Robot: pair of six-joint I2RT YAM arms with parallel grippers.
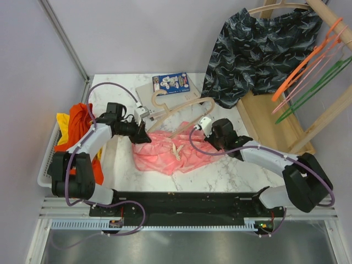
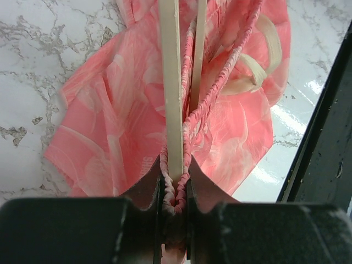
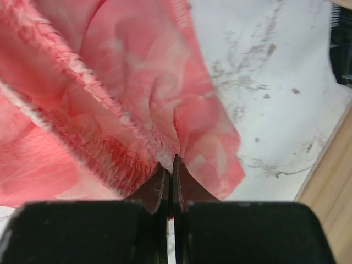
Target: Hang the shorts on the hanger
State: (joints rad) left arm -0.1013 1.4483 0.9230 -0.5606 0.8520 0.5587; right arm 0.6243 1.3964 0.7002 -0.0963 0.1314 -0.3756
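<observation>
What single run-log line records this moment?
left gripper: jaws shut on shorts and hanger | right gripper: jaws shut on shorts | shorts: on table

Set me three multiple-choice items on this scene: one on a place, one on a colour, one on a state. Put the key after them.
1. Where are the dark patterned shorts?
A. Hanging from the wooden rack at the far right
B. In the white bin
C. Under the left arm

2. What colour is the hanger lying with the pink shorts?
A. Bright orange
B. Pale beige
C. Green

3. How is the right gripper?
A. Open above bare marble
B. Shut on the pink shorts' elastic waistband
C. Shut on a booklet

Key:
1 A: the top view shows them hanging at the rack's rail.
2 B: the left wrist view shows a beige bar running along the waistband.
3 B: the right wrist view shows its jaws closed on the gathered pink edge.
</observation>
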